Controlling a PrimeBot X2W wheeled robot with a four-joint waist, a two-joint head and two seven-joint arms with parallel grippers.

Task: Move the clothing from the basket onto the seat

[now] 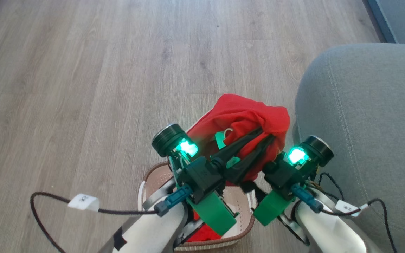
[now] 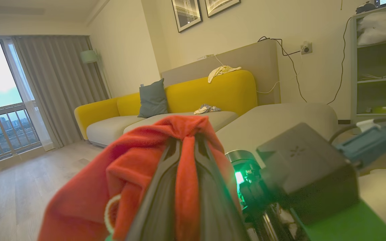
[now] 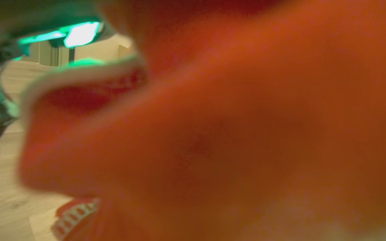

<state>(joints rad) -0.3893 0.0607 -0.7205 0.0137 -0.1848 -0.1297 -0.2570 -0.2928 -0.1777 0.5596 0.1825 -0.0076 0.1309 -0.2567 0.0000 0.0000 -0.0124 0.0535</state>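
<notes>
The left gripper (image 1: 265,133) is pinching the clothing (image 1: 244,112), its two dark fingers (image 2: 159,187) squeezing a fold of the bright red fabric between them so that the cloth is bunching up over the tips. The bundle is hanging raised above the basket (image 1: 148,175) and sitting just beside the rounded edge of the seat (image 1: 364,123), not resting on it. More red fabric is lying low inside the basket, close to the robot's forearms. The right gripper (image 1: 281,168) is pressing in close against the same bundle from the seat side, and the cloth is draping over its fingers and hiding them; its jaws are standing spread wide, though I cannot tell whether they are gripping anything. From the right wrist the red cloth (image 3: 230,134) is sitting blurred right against the lens. Green lights are glowing on both wrists. The basket is standing on the pale wooden floor (image 1: 83,88), next to the seat, with its brown woven-look rim showing around the arms.
</notes>
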